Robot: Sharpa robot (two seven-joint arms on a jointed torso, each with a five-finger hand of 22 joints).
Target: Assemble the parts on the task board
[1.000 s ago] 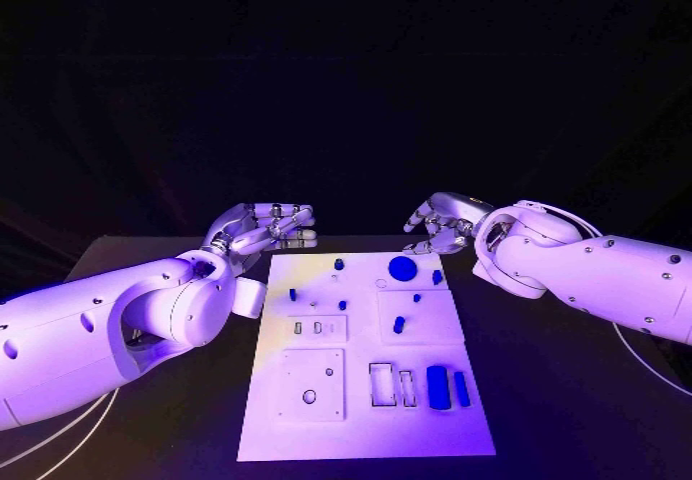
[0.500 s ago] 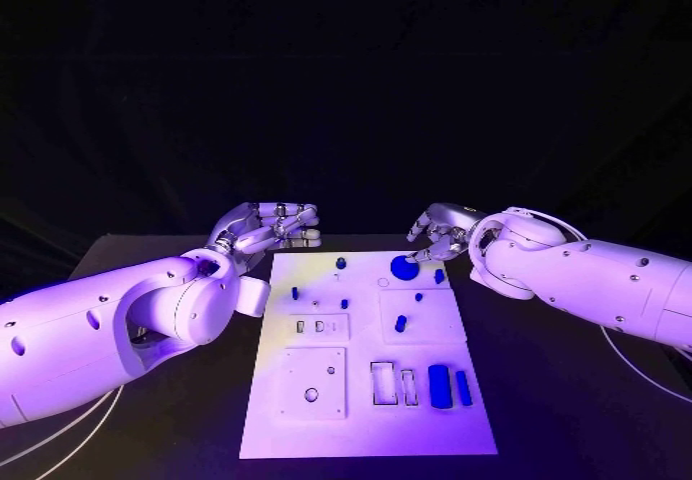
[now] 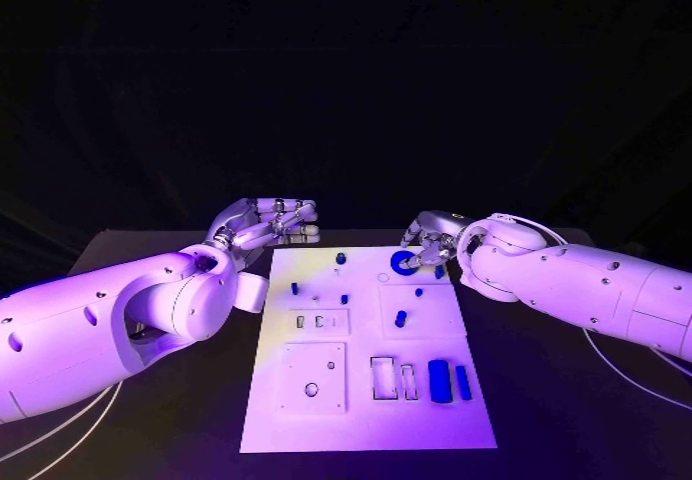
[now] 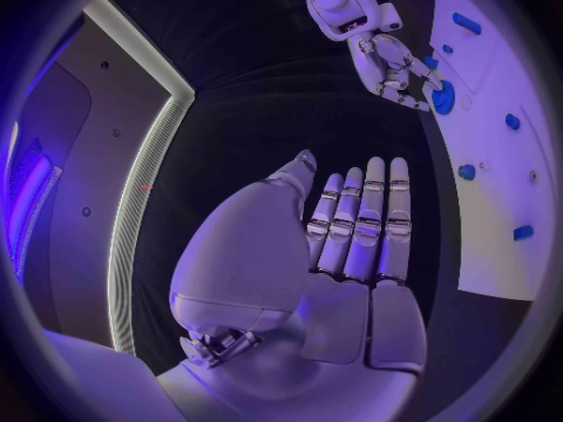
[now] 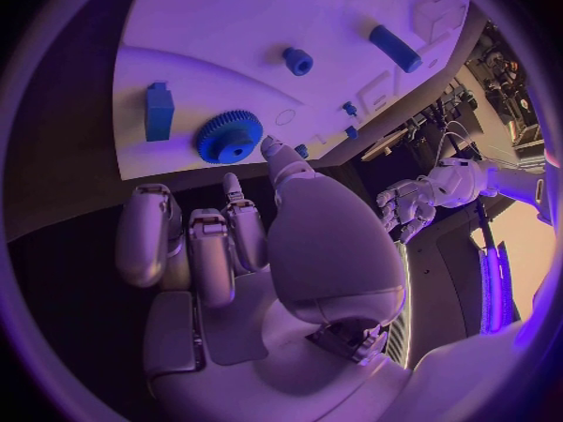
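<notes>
The white task board (image 3: 368,420) lies in the middle of the table. A blue gear (image 3: 402,263) (image 5: 229,137) sits at its far right corner, next to a blue block (image 5: 159,113). My right hand (image 3: 428,243) (image 5: 235,225) hovers at that corner. Its fingers are loosely curled, and its thumb tip (image 5: 275,150) is right beside the gear's rim. It holds nothing. My left hand (image 3: 268,224) (image 4: 352,225) stays off the board's far left corner with its fingers straight and apart, empty.
Small blue pegs (image 3: 400,321) stand in the board's middle. Two blue bars (image 3: 438,381) lie at its near right beside empty slots (image 3: 382,380). A long blue bar (image 5: 395,48) and a short cylinder (image 5: 298,61) appear in the right wrist view. Black table surrounds the board.
My right hand has come down and in towards the blue gear at the board's far right corner. The left hand has stayed where it was.
</notes>
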